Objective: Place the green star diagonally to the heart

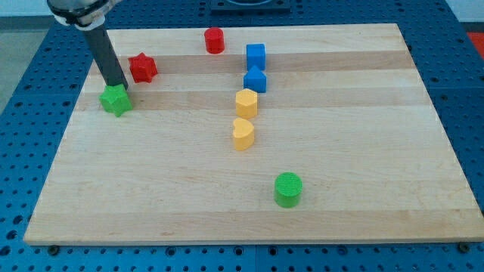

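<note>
Your green star (116, 100) sits far left on the bench (363, 211), my tip (119, 85) touching its top edge; no fingers, just the rod. Red star (142, 68) just beside. Red cylinder (214, 40), yellow hexagon (246, 102), then yellow heart (242, 134) mid-bench. Blue cube (255, 55), blue block (255, 79), shape unclear. Green cylinder (287, 189) low right.

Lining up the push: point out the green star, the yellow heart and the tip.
green star (116, 100): camera view, its top face.
yellow heart (242, 134): camera view, its top face.
my tip (119, 85): camera view, rod's lower end at the star's top edge.
</note>
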{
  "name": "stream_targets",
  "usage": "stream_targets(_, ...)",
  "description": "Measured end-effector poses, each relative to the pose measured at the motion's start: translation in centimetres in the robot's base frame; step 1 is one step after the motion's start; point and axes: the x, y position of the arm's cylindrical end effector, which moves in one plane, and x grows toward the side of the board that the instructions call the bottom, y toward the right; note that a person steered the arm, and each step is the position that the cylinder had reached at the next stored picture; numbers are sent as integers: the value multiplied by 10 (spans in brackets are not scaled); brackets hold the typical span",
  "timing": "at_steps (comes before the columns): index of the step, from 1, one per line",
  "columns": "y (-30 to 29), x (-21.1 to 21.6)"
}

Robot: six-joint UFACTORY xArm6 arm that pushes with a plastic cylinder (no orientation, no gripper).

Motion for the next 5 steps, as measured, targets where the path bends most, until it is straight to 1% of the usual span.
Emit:
stream_targets(1,51,27)
stream_targets(2,43,20)
stream_targets(3,4,-1)
stream_targets(4,-47,24)
stream_targets(5,4,49)
